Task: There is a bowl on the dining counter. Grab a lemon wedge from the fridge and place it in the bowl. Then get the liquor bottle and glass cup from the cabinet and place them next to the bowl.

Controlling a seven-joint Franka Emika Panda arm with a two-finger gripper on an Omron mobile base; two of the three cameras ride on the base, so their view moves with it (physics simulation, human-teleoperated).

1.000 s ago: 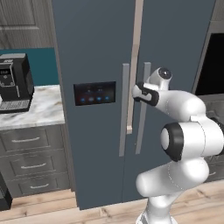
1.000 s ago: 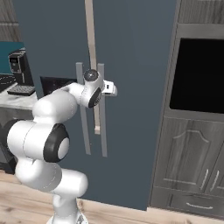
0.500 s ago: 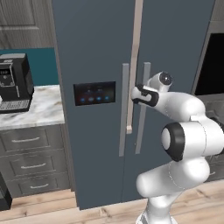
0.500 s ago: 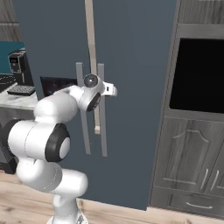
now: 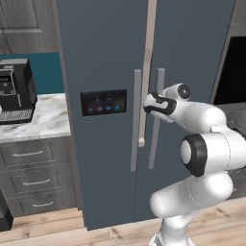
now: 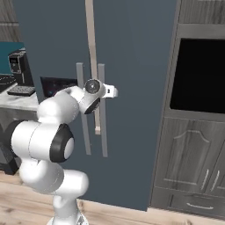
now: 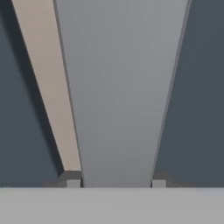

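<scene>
We're at step one, opening the fridge [image 5: 105, 72]. Pincer [image 7: 116, 183] narrowed around the right door handle [image 7: 120, 96], tips flanking it. Next: pull outward toward 6 o'clock. Lemon wedge presumably inside, unseen.

Kitchen background stuff: there's a black coffee machine [image 5: 16, 91] sitting on a marble countertop [image 5: 41, 126] over on the left, with grey drawers [image 5: 34, 178] under it and teal wall behind. Other side has a built-in black oven [image 6: 197, 74] in dark wood cabinetry, a panelled cabinet door [image 6: 184, 166] below it. Light wood floor [image 6: 118, 216].
</scene>
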